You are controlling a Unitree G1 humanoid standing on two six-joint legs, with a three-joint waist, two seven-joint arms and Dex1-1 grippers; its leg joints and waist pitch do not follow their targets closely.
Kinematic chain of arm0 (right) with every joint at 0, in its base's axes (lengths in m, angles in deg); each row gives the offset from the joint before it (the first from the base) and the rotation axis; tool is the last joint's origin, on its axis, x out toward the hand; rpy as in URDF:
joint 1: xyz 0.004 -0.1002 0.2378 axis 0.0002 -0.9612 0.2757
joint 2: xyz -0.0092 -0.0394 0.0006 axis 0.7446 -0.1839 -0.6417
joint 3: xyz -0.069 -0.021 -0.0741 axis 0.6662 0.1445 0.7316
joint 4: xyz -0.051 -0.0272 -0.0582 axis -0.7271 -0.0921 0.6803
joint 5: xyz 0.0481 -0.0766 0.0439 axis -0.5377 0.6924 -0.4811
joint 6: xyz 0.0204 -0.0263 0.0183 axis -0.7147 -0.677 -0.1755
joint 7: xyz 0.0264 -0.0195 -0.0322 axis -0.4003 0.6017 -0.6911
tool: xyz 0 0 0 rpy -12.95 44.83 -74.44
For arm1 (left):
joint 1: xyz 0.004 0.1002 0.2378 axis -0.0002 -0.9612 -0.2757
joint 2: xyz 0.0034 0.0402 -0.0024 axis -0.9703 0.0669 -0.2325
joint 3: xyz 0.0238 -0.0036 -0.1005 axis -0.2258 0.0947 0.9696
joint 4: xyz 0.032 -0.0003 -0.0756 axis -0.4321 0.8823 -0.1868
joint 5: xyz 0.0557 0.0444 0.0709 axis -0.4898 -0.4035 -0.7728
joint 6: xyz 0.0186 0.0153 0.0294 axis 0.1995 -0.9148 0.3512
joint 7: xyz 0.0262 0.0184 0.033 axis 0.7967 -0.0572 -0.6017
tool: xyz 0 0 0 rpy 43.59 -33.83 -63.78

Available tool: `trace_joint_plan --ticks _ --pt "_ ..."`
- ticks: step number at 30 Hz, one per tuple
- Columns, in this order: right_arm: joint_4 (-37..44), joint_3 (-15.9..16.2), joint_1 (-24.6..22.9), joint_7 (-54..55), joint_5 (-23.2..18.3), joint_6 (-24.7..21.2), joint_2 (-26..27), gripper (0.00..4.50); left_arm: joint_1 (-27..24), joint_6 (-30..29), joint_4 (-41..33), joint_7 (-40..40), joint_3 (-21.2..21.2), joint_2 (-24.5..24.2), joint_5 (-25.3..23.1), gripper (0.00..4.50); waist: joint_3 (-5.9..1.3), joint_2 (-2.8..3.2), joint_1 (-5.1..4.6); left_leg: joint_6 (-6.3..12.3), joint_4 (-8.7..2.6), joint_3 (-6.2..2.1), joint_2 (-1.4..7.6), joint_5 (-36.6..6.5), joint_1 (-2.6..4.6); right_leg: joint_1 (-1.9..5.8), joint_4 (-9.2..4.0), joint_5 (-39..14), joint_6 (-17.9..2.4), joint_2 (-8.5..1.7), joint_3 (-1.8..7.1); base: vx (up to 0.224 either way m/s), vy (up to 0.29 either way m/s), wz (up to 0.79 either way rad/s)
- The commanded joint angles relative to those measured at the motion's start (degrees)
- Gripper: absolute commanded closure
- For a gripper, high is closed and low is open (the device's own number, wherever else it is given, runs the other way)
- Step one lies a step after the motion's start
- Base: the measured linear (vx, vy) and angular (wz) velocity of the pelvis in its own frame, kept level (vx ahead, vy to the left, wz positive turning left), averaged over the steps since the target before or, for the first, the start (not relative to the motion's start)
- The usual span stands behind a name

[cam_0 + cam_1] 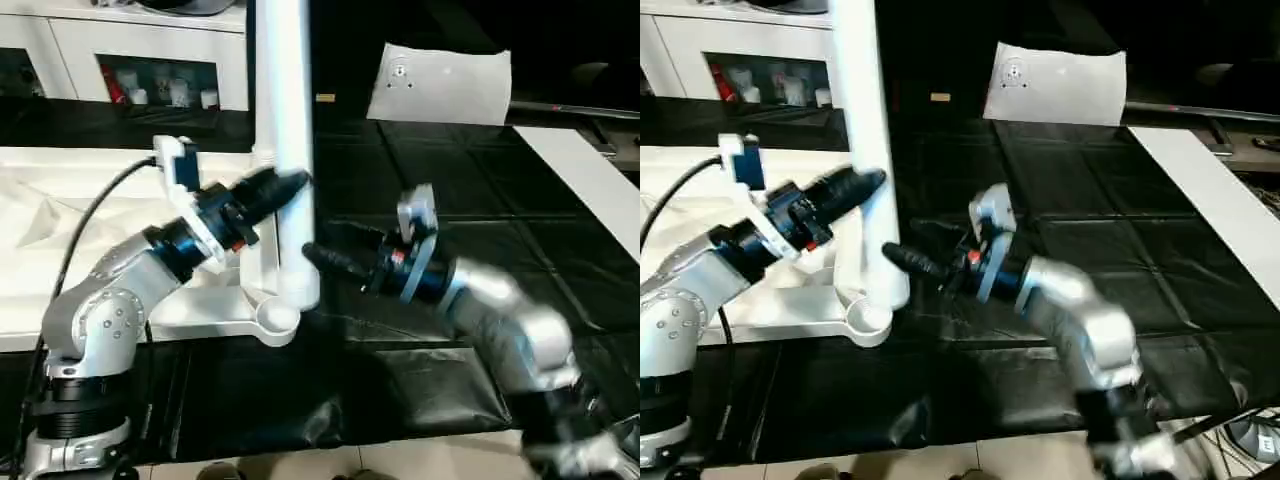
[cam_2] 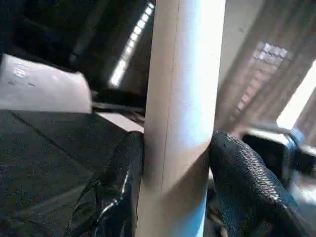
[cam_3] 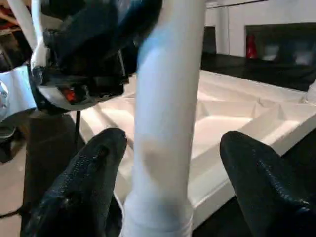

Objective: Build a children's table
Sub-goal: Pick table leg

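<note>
The white tabletop [image 1: 200, 315] lies upside down on the left, its ribbed underside facing up. One white leg [image 1: 283, 120] is held upright beside the near right corner socket [image 1: 275, 322]. My left gripper [image 1: 290, 185] is shut on this leg at mid height; in the left wrist view both black fingers [image 2: 121, 173] press against the leg [image 2: 180, 113]. My right gripper [image 1: 318, 258] is lower down, on the leg's right side, and open. In the right wrist view its fingers [image 3: 84, 182] stand either side of the leg [image 3: 165, 123] with gaps.
A black mat [image 1: 450, 200] covers the work table to the right. A flat white bag [image 1: 440, 85] lies at the back and a long white board strip [image 1: 590, 180] runs along the right. White cabinets [image 1: 150, 60] stand behind the tabletop.
</note>
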Motion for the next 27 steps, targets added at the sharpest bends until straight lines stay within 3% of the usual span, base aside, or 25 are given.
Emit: trace_joint_plan --ticks 1,7,10,21,27 --pt "-1.0 1.08 1.21 -2.02 -0.04 -1.79 -1.54 1.09 1.84 -0.9 -1.58 1.99 -1.44 -0.6 0.39 2.68 -3.7 0.58 0.0 -0.78 -4.08 -0.12 1.94 -5.2 0.64 2.95 -4.1 -9.47 -8.0 -4.54 2.83 0.0 0.0 0.0" --pt "-3.1 2.86 3.88 -6.42 -0.13 -4.69 -3.26 1.09 2.98 -0.94 -1.75 5.27 -3.45 -1.89 0.75 2.68 -3.8 -0.02 0.03 -0.47 -3.97 -0.05 1.98 -4.39 0.58 3.05 -3.95 -8.42 -8.83 -4.64 2.81 0.0 0.0 0.0" --pt "-4.61 4.22 5.18 -10.66 -0.66 -5.67 -4.99 1.09 3.86 -0.91 -1.37 7.25 -4.25 -2.47 0.64 2.68 -3.74 0.04 0.11 -0.45 -3.91 -0.02 2.01 -4.52 0.61 3.03 -3.98 -8.96 -8.85 -4.66 2.84 0.0 0.0 0.0" --pt "-7.74 5.88 6.77 -16.91 -0.22 -3.49 -5.38 1.09 5.64 -1.34 -1.07 10.53 -6.68 -2.4 0.64 2.68 -3.88 -0.43 0.11 -0.46 -3.81 -0.03 2.06 -4.45 0.59 3.07 -3.88 -8.86 -9.55 -4.76 2.75 0.0 0.0 0.0" --pt "-8.94 5.66 7.3 -18.15 0.49 -2.71 -4.62 1.09 6.26 -1.51 -0.95 11.76 -7.68 -2.37 0.39 2.68 -3.9 -0.19 0.18 -0.65 -3.83 -0.06 2.09 -4.27 0.6 3.08 -3.83 -8.41 -9.72 -4.77 2.74 0.0 0.0 0.0"
